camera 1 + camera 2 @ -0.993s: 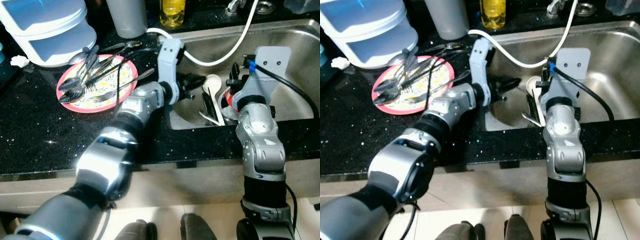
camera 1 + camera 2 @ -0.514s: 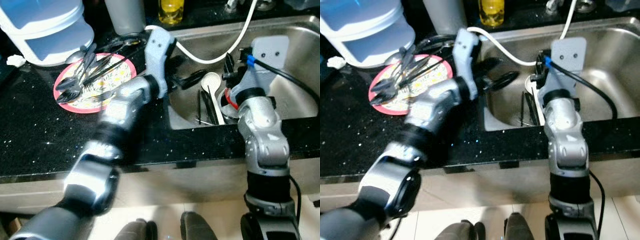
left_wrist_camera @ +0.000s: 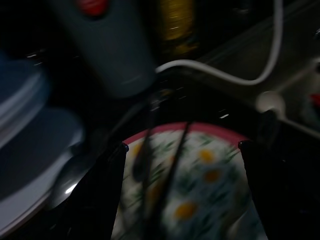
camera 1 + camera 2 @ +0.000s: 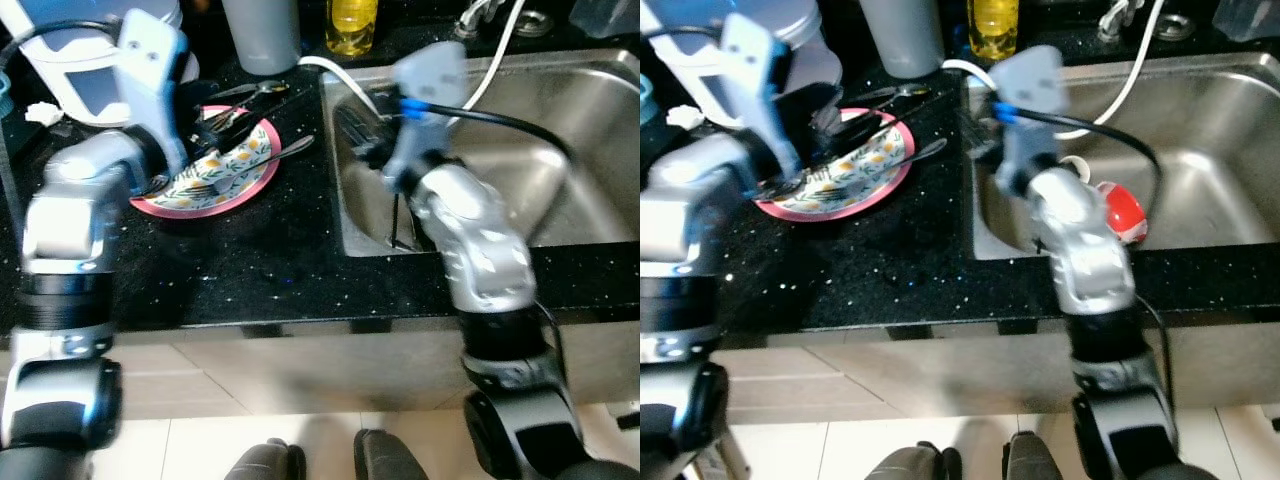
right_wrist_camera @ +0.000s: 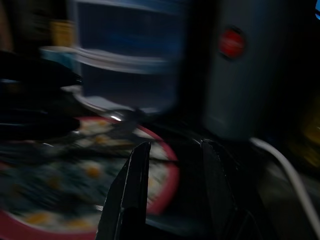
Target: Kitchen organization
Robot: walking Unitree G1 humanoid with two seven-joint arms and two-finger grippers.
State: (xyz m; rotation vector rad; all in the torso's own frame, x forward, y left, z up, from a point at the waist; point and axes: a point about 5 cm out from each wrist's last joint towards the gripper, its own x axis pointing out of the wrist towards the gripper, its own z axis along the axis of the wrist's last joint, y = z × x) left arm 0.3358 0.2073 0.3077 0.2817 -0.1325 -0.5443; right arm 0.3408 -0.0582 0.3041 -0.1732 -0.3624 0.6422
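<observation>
A pink-rimmed flowered plate [image 4: 243,166] on the black counter carries several spoons and forks [image 4: 245,92]. My left gripper [image 4: 198,125] hovers over the plate's left part, open, with the plate [image 3: 210,172] showing between its wide-spread fingers [image 3: 102,200]. My right gripper [image 4: 355,128] is at the sink's left edge, pointing toward the plate. Its fingers [image 5: 131,195] stand a little apart with nothing seen between them. In the sink [image 4: 590,120] lie dark utensils [image 4: 400,215], a white spoon [image 4: 1070,162] and a red item [image 4: 1125,212].
Behind the plate stand a grey cup [image 4: 262,30], a yellow bottle [image 4: 350,22] and a white-and-blue container [image 5: 125,45]. A white hose [image 4: 495,55] runs from the tap across the sink's back left corner. The counter edge [image 4: 250,300] is close to me.
My left arm swung from the sink's edge leftward to above the plate. My right arm swung from the sink's middle to its left edge. Both are motion-blurred.
</observation>
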